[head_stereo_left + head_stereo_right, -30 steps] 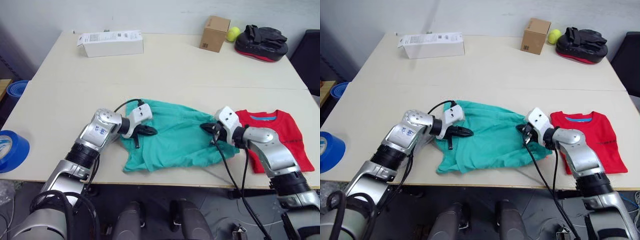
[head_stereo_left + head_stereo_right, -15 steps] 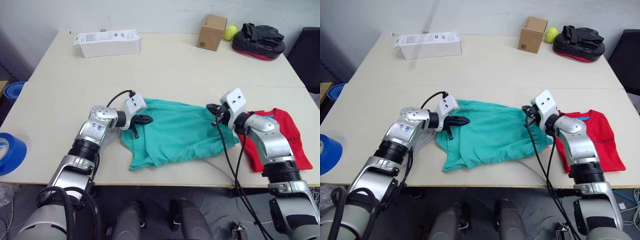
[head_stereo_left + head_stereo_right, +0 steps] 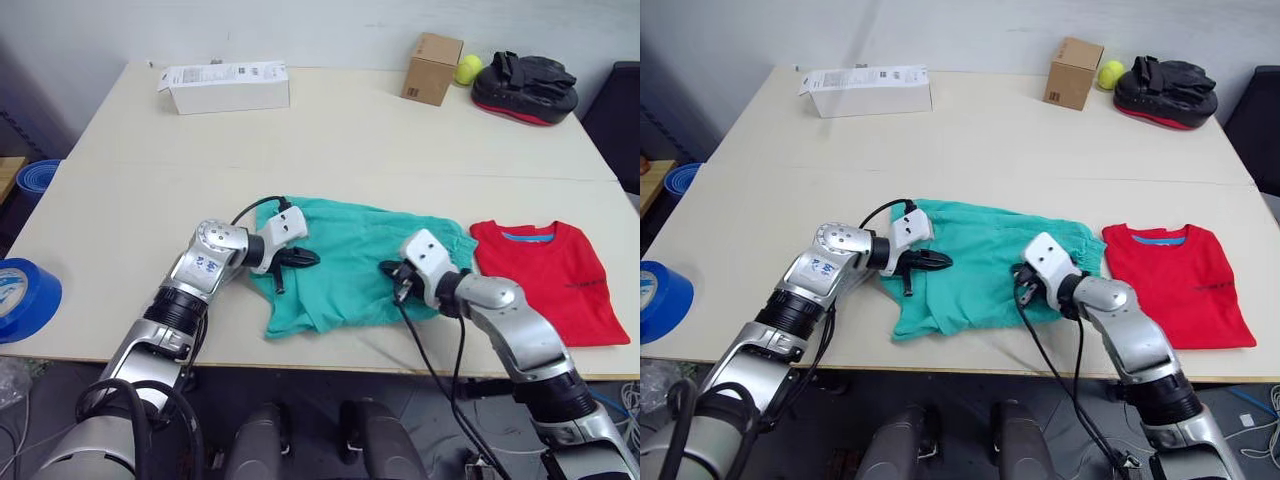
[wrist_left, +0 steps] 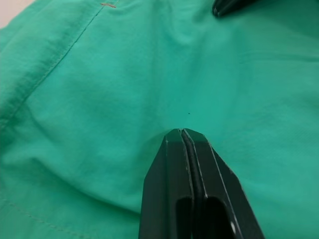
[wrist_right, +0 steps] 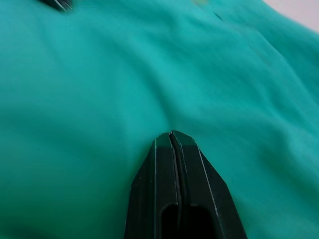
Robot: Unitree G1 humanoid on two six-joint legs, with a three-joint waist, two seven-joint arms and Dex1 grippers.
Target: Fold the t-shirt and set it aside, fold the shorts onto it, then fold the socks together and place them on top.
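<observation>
Two grippers, left [image 3: 308, 259] and right [image 3: 388, 269], fingers pressed together, rest on one shorts [image 3: 350, 250] beside one t-shirt [image 3: 550, 275].

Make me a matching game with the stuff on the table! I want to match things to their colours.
Things:
1. t-shirt
2. shorts
3. ball
4. tape roll

Colours:
A. blue
B. yellow-green
C. red
D. teal green

Pairs: 1-C, 2-D, 3-B, 4-A
</observation>
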